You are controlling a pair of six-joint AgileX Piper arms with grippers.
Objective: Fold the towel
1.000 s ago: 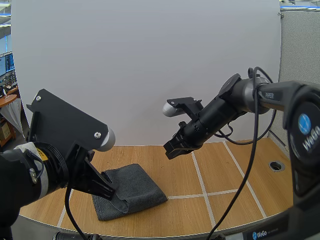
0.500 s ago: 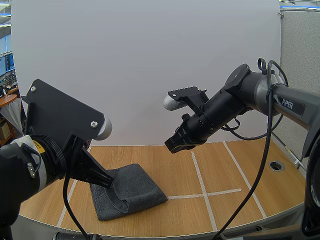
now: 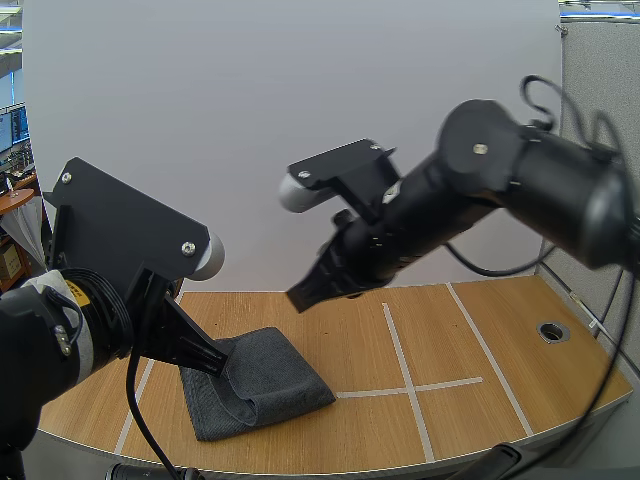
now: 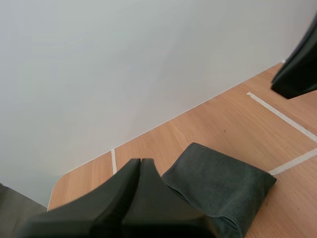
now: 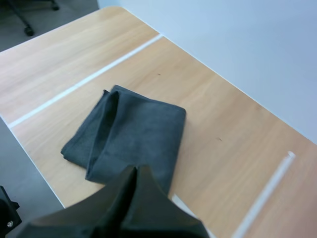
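Towel (image 3: 258,380) lies folded, soft, grey on wooden table (image 3: 480,340); left gripper (image 4: 140,161), right gripper (image 5: 135,169) closed.

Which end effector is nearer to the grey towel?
Left. The left end effector hangs over the towel's left part; the right end effector hangs above the table, farther off.

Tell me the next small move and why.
Probably keep the left tool clear of the towel: it lies folded on the table, both tools are shut on nothing, and the right tool hangs well above it.
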